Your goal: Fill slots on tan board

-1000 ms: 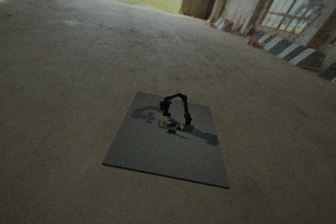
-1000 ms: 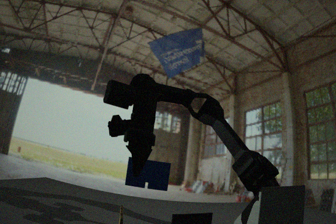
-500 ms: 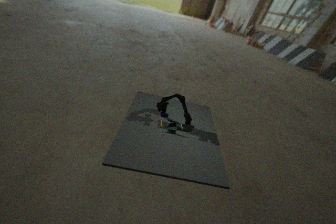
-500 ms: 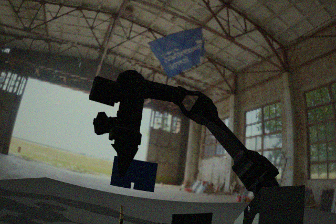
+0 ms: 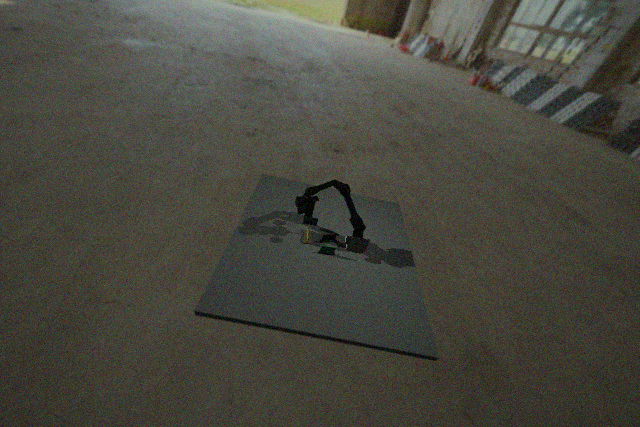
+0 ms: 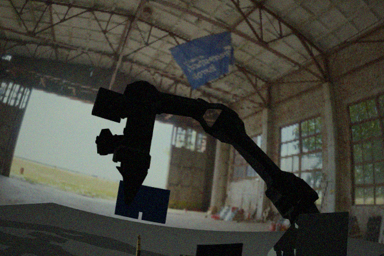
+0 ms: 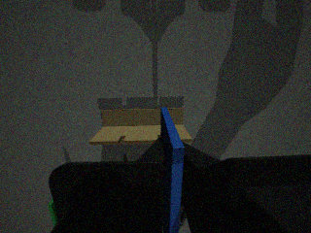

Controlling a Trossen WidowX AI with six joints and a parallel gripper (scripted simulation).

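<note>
The blue board [image 6: 152,205] [image 7: 177,189] hangs upright in my gripper [image 6: 129,201], which is shut on it. Its notch faces down in the exterior view. The tan board [image 6: 138,245] [image 7: 133,132] [image 5: 308,236] stands below, seen edge-on in the exterior view, with a gap under the blue board. The notch is roughly above the tan board's top edge there. In the wrist view the blue board is crosswise to the tan board, over its right part. A slot shows at the tan board's left, and another is partly hidden beside the blue board. A green board [image 5: 326,248] [image 7: 52,213] is low, to one side.
A dark upright panel [image 6: 322,231] stands by the arm's base, and a lower dark piece [image 6: 219,250] sits between it and the tan board. The grey table top [image 5: 310,298] carries the arm's shadow.
</note>
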